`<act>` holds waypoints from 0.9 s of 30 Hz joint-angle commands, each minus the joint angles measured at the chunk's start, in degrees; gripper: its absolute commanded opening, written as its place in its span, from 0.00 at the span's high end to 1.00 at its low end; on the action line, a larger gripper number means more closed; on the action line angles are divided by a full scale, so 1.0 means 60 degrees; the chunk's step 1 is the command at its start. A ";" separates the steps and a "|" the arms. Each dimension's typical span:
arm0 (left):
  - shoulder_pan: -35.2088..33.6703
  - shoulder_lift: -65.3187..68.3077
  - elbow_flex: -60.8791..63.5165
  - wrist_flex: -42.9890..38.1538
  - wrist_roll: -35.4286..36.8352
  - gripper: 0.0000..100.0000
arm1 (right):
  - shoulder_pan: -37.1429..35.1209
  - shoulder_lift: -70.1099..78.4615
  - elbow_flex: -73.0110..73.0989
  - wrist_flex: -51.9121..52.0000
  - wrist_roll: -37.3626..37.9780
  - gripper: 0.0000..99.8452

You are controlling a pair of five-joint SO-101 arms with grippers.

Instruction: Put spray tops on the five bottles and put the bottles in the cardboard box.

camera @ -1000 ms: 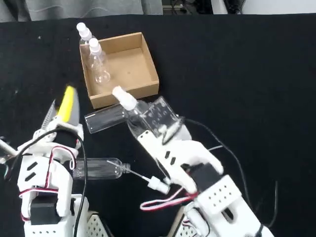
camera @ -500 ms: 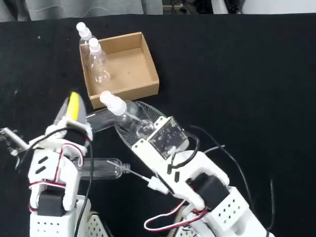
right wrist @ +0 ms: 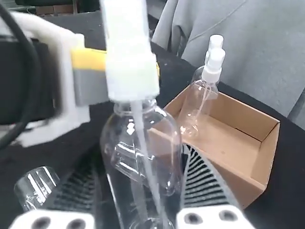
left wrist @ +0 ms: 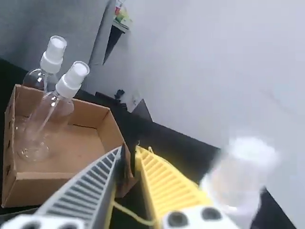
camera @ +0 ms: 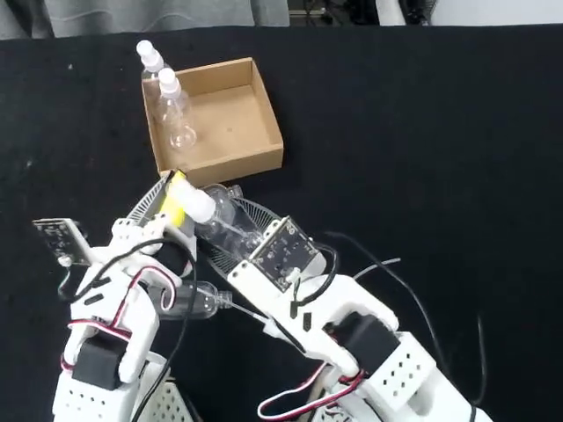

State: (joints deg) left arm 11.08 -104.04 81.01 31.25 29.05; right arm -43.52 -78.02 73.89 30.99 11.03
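Left end effector (camera: 173, 186) has swung in beside spray top (camera: 195, 204); jaws narrow, nothing between. Right end effector (camera: 232, 234) clamps bottle (right wrist: 140, 143) above bench (camera: 422, 132), near box (camera: 268, 123). Bottle axis tilts toward box, top leading. Left arm nearer top.

Even, bright light over the matte black table (camera: 440, 132), small glints (soft, scattered) on the clear bottle (right wrist: 143, 143).

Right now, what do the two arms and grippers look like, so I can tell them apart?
The left arm and right arm are white shells with black motors and red, white and black cables. The left gripper has one yellow and one grey ribbed finger; the right gripper has two dark ribbed, fan-shaped fingers.
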 commanded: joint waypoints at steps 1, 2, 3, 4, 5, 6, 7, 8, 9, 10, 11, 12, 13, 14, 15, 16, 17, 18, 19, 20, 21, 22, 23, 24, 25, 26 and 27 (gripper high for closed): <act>0.0462 -0.0073 -0.0125 -0.0205 -0.0527 0.96 | -0.0132 -0.0198 -0.0066 0.0044 0.0132 0.96; 0.0535 -0.0073 -0.0139 -0.0190 -0.0601 0.96 | -0.0132 -0.0198 -0.0066 0.0147 0.0278 0.96; 0.0608 -0.0073 -0.0154 -0.0176 -0.0733 0.96 | -0.0132 -0.0198 -0.0081 0.0234 0.0366 0.96; 0.0637 -0.0073 -0.0154 -0.0176 -0.0864 0.96 | -0.0132 -0.0198 -0.0081 0.0337 0.0410 0.96; 0.0711 -0.0073 -0.0183 -0.0176 -0.0967 0.96 | -0.0132 -0.0198 -0.0066 0.0366 0.0425 0.96; 0.0725 -0.0073 -0.0183 -0.0176 -0.1055 0.96 | -0.0132 -0.0198 -0.0051 0.0410 0.0425 0.96; 0.0755 -0.0073 -0.0198 -0.0190 -0.1128 0.96 | -0.0132 -0.0198 -0.0022 0.0410 0.0425 0.96; 0.0813 -0.0073 -0.0198 -0.0205 -0.1201 0.96 | -0.0117 -0.0198 0.0022 0.0410 0.0425 0.96; 0.0886 -0.0073 -0.0198 -0.0190 -0.1319 0.96 | -0.0117 -0.0198 0.0066 0.0410 0.0425 0.96; 0.0930 -0.0073 -0.0198 -0.0176 -0.1465 0.96 | -0.0117 -0.0198 0.0095 0.0410 0.0425 0.96; 0.0989 -0.0073 -0.0183 -0.0161 -0.1612 0.96 | -0.0117 -0.0198 0.0110 0.0425 0.0425 0.96; 0.1033 -0.0073 -0.0168 -0.0161 -0.1758 0.96 | -0.0117 -0.0198 0.0125 0.0425 0.0425 0.96; 0.1077 -0.0073 -0.0168 -0.0161 -0.1861 0.96 | -0.0117 -0.0198 0.0168 0.0425 0.0425 0.96; 0.1092 -0.0073 -0.0168 -0.0161 -0.1934 0.96 | -0.0117 -0.0198 0.0198 0.0425 0.0425 0.96; 0.1136 -0.0073 -0.0183 -0.0161 -0.1963 0.96 | -0.0117 -0.0198 0.0198 0.0425 0.0425 0.96; 0.1194 -0.0073 -0.0183 -0.0161 -0.1993 0.96 | -0.0117 -0.0198 0.0212 0.0425 0.0425 0.96; 0.1223 -0.0073 -0.0183 -0.0161 -0.2037 0.96 | -0.0103 -0.0198 0.0227 0.0425 0.0425 0.96; 0.1209 -0.0073 -0.0183 -0.0161 -0.1993 0.96 | -0.0103 -0.0198 0.0227 0.0425 0.0425 0.96; 0.1179 -0.0073 -0.0183 -0.0161 -0.1963 0.96 | -0.0103 -0.0198 0.0227 0.0425 0.0425 0.96; 0.1136 -0.0073 -0.0183 -0.0161 -0.1963 0.96 | -0.0103 -0.0198 0.0227 0.0425 0.0425 0.96; 0.1136 -0.0073 -0.0198 -0.0161 -0.1963 0.96 | -0.0103 -0.0198 0.0227 0.0425 0.0425 0.96; 0.1121 -0.0088 -0.0198 -0.0161 -0.1949 0.96 | -0.0029 -0.0198 0.0227 0.0425 0.0410 0.96; 0.1121 -0.0088 -0.0198 -0.0161 -0.1949 0.96 | 0.0088 -0.0198 0.0227 0.0425 0.0381 0.96; 0.1121 -0.0088 -0.0198 -0.0161 -0.1949 0.96 | 0.0220 -0.0198 0.0227 0.0425 0.0381 0.96; 0.1106 -0.0088 -0.0198 -0.0161 -0.1949 0.96 | 0.0366 -0.0198 0.0227 0.0425 0.0366 0.96; 0.1018 -0.0088 -0.0198 -0.0161 -0.1949 0.96 | 0.0513 -0.0212 0.0227 0.0410 0.0366 0.96; 0.0842 -0.0088 -0.0198 -0.0161 -0.1934 0.96 | 0.0586 -0.0212 0.0227 0.0410 0.0366 0.96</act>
State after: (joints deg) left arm 16.79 -104.04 81.01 31.25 17.80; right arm -42.46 -77.58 75.74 33.36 12.79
